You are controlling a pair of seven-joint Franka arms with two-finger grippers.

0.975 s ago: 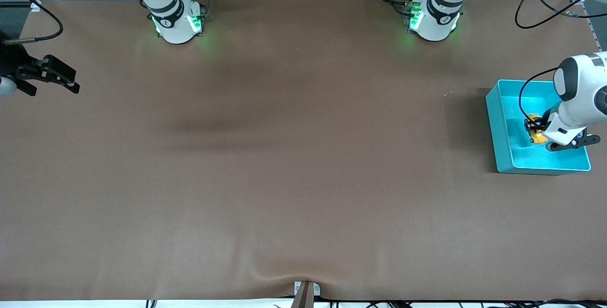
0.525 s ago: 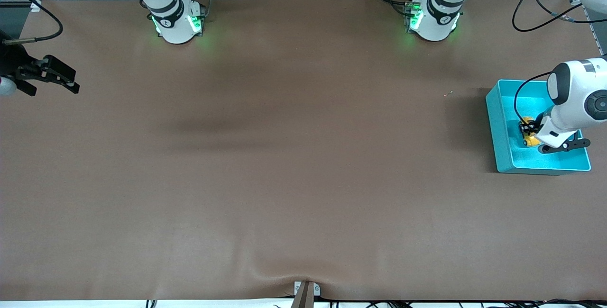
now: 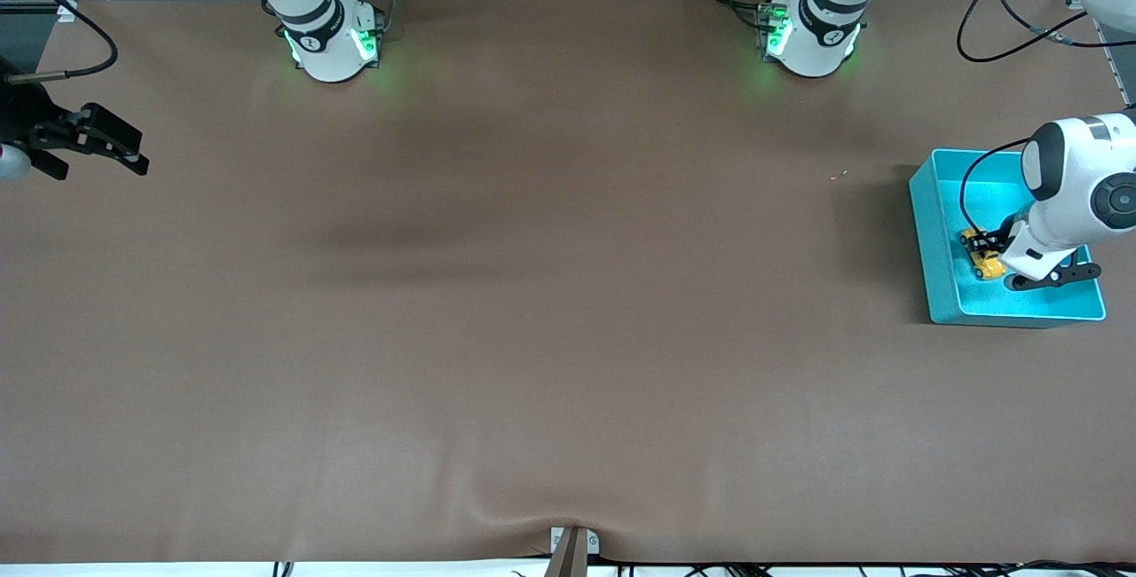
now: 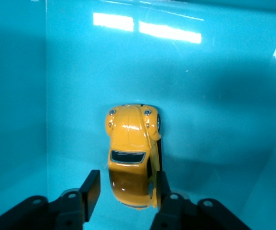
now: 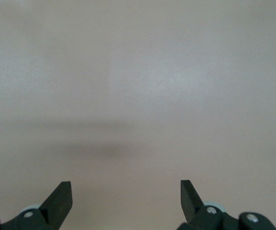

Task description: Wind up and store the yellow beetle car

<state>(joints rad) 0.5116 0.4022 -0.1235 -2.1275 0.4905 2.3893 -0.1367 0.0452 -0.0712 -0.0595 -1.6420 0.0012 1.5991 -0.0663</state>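
My left gripper (image 4: pixel 126 191) in the teal bin (image 3: pixel 928 231), fingers apart around the yellow beetle car (image 4: pixel 130 153); my right gripper (image 5: pixel 126 197) waiting, fingers wide apart.

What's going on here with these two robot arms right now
The left gripper is down inside the teal bin at the left arm's end of the table, its fingers parted around the yellow beetle car, which sits on the bin floor. The right gripper waits open over the table's edge at the right arm's end, holding nothing.
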